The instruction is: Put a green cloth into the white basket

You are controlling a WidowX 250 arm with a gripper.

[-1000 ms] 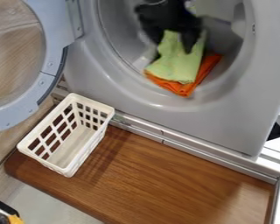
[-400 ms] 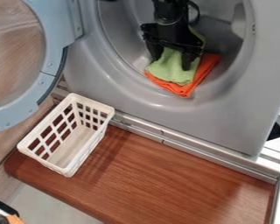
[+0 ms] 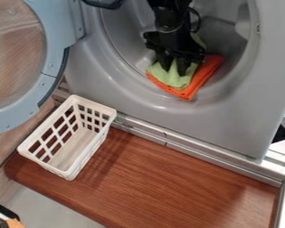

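The black gripper (image 3: 174,70) hangs inside the drum opening of the grey machine, pointing down at the green cloth (image 3: 181,81). Its two fingers are drawn close together on a bunched fold of this cloth. Part of the cloth is hidden behind the gripper, and the rest lies over an orange cloth (image 3: 205,75) on the drum's lower lip. The white basket (image 3: 77,165) stands upright on the brown wooden surface, to the lower left of the drum.
The machine's round door (image 3: 48,67) hangs open at the left, above and beside the basket. A metal rail (image 3: 192,149) runs between the machine and the wooden board (image 3: 174,187). The drum's grey rim (image 3: 163,103) curves below the cloths.
The gripper has come down onto the green cloth from higher in the drum. Its fingers have moved closer together and the cloth has bunched between them. The basket and orange cloth stay in place.
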